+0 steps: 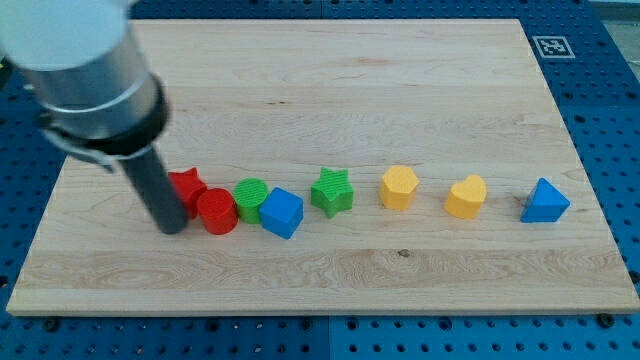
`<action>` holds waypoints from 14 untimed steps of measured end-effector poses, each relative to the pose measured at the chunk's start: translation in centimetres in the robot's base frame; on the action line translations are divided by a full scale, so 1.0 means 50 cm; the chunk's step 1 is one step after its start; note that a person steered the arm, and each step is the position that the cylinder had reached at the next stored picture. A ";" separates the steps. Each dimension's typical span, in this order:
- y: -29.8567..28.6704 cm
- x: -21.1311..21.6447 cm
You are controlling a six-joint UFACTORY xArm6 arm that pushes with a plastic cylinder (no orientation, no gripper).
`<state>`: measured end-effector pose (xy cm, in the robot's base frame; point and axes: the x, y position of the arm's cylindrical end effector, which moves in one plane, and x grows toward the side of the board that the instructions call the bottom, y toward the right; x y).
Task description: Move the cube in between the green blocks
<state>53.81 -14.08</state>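
Note:
A blue cube (282, 212) lies just right of a green cylinder (251, 198), touching it. A green star (331, 191) lies a short gap to the cube's right, slightly higher in the view. My tip (172, 226) is at the left end of the row, touching or nearly touching a red cylinder (216, 211). A red star (187, 185) sits behind the rod, partly hidden by it. The red cylinder touches the green cylinder.
To the right along the row are a yellow hexagon block (399, 187), a yellow heart-shaped block (466, 196) and a blue triangle block (544, 202). The wooden board (330, 80) lies on a blue pegboard; a marker tag (550, 45) sits at the top right.

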 end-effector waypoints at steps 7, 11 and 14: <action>0.236 0.086; 0.207 0.058; 0.249 0.044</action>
<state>56.03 -1.64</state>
